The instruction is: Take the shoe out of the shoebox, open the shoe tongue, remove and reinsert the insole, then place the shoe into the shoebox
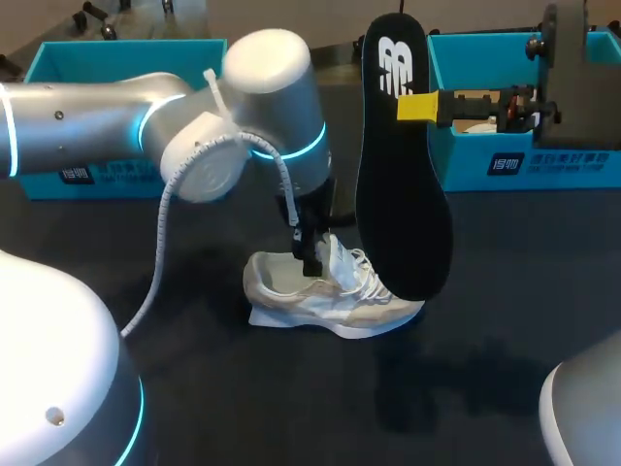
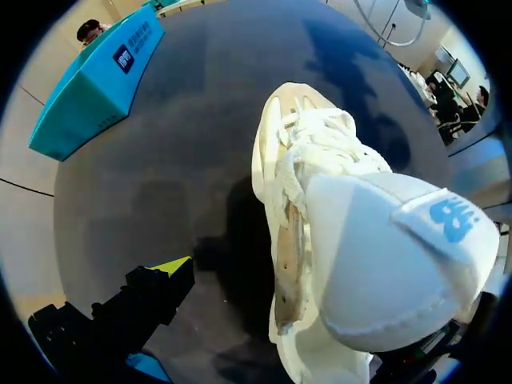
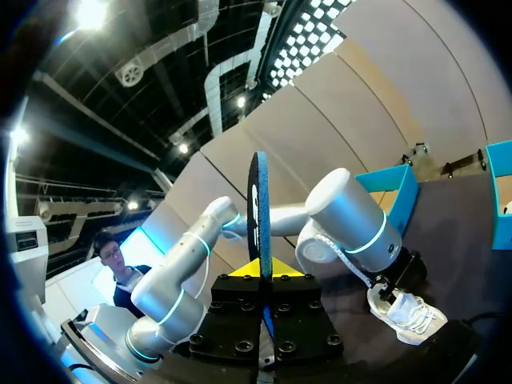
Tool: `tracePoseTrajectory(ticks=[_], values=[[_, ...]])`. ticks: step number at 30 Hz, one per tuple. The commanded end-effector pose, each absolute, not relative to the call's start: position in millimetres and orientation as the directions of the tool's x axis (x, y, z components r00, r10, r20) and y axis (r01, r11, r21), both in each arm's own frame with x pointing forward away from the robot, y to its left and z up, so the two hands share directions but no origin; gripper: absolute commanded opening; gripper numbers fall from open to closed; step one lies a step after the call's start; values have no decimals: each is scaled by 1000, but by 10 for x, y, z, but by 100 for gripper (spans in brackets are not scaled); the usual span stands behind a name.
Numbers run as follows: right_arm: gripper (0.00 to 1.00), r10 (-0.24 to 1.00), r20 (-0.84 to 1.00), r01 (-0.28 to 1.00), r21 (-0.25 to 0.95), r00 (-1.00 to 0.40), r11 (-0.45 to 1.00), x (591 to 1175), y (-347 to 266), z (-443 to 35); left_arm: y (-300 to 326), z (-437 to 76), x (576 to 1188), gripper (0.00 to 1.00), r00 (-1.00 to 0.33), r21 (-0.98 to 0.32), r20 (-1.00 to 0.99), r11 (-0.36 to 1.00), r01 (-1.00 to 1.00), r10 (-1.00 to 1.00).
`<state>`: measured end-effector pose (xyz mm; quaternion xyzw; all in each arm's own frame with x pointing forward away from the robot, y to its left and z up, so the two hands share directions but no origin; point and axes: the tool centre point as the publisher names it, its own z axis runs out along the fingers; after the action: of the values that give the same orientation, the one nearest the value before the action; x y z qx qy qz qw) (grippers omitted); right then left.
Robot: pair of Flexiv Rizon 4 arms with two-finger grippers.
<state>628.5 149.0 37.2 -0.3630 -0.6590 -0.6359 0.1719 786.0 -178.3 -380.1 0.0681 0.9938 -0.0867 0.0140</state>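
A white shoe [image 1: 330, 291] lies on the dark table, toe pointing right. My left gripper [image 1: 310, 254] hangs over its opening. In the left wrist view the gripper [image 2: 304, 320] stands open, with the padded white tongue [image 2: 392, 264] raised between its widely spread fingers; one yellow-tipped finger [image 2: 168, 272] shows beside the shoe [image 2: 296, 160], the other is mostly hidden. My right gripper [image 1: 419, 107] is shut on the black insole [image 1: 400, 175], holding it upright above and just right of the shoe. Seen edge-on in the right wrist view, the insole [image 3: 259, 208] rises from between the yellow tips of that gripper [image 3: 262, 272].
A teal shoebox [image 1: 524, 155] stands at the back right, behind my right gripper. A second teal box [image 1: 87, 68] stands at the back left, partly hidden by my left arm [image 1: 116, 116]. Dark bare table lies in front of the shoe.
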Motion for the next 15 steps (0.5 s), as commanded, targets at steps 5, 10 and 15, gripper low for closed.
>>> tracePoseTrajectory(ticks=[5,10,15], values=[[0,269,687,694,715,-675,-87,6193,1540,383,-1721,-3875,7877,75,-990,-194,-19,971,139,138],[0,269,687,694,715,-675,-87,6193,1540,383,-1680,-3935,7862,67,-990,-194,8,971,137,141],[0,269,687,694,715,-675,-87,6193,1540,383,-1676,-4021,7830,52,-989,-191,43,973,129,140]])
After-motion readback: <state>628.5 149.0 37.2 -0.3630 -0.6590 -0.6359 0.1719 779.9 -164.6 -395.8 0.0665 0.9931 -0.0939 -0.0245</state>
